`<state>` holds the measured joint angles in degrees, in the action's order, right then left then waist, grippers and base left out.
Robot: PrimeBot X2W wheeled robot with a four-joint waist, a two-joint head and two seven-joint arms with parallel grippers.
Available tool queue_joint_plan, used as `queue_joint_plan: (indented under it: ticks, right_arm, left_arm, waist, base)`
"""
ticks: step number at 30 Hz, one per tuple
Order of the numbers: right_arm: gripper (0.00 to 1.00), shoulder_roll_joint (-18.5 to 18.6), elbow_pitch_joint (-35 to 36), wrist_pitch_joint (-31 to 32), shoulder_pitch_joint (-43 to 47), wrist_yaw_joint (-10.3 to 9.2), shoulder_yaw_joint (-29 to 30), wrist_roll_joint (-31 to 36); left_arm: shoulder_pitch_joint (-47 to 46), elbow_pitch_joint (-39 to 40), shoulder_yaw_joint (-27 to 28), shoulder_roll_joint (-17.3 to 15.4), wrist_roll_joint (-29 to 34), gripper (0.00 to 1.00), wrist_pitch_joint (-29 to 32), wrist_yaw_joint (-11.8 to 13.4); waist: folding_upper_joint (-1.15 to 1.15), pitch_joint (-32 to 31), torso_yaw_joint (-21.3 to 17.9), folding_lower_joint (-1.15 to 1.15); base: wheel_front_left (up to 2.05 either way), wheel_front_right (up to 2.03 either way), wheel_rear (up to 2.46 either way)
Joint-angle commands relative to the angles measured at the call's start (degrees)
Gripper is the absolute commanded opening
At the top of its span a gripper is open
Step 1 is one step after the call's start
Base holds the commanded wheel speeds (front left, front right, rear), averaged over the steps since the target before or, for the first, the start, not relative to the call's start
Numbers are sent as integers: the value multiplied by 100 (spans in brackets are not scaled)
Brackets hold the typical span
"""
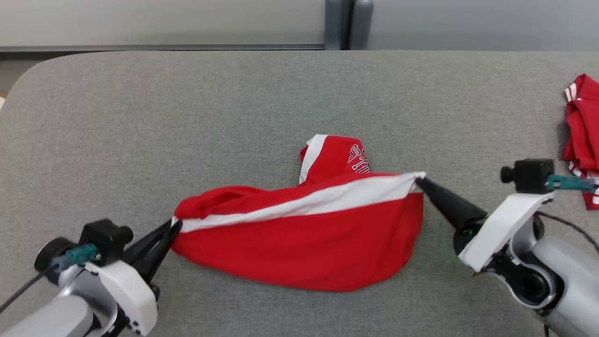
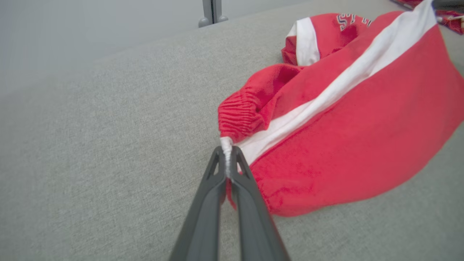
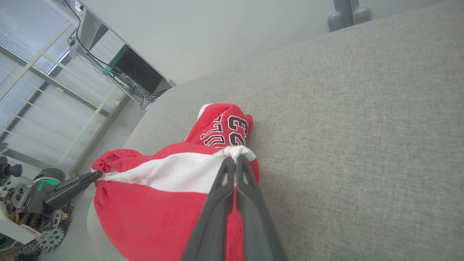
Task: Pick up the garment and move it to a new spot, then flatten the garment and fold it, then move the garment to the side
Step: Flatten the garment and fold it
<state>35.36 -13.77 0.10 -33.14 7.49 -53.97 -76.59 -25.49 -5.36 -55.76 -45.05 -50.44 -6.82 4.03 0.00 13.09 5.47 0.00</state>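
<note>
**Both claws pinch the ends of the garment's white band**

The left claw (image 1: pixel 175 224) has its two dark fingers pressed together on a bunched white corner of the red garment (image 1: pixel 299 248). In the left wrist view a sliver of cloth shows between the tips. The right claw (image 1: pixel 419 180) is likewise closed, nipping the opposite white corner.

Between the two claws the white band (image 1: pixel 323 199) runs as a nearly straight strip. It sits higher at the right claw's end than at the left claw's. On the robot's side of this strip the red body of the garment bulges out in a rounded pouch that rests on the grey table (image 1: pixel 234 117).

Beyond the strip, nearer the right claw than the left, a crumpled fold rises with a white edge and black-and-white lettering (image 1: pixel 359 159).

Well off to the outer side of the right claw, past its wrist, a second red garment (image 1: pixel 582 135) lies heaped at the table's edge. Two grey posts (image 1: pixel 348 23) stand behind the table's far side.
</note>
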Motion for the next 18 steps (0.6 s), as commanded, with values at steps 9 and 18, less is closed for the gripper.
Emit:
queue_joint_plan:
  ticks: [9, 18]
  right_arm:
    - [0, 604, 442, -939, -1192, 0, 539, -28]
    - [0, 262, -959, -1308, -3624, 0, 823, 725]
  left_arm:
    - [-1951, 604, 373, 30, 411, 0, 338, -791]
    - [-5060, -645, 236, 735, 926, 0, 852, -1147]
  waist:
    - [0, 4, -572, 0]
    - [0, 745, -1455, 0]
  base:
    - [0, 0, 0]
    - [0, 0, 0]
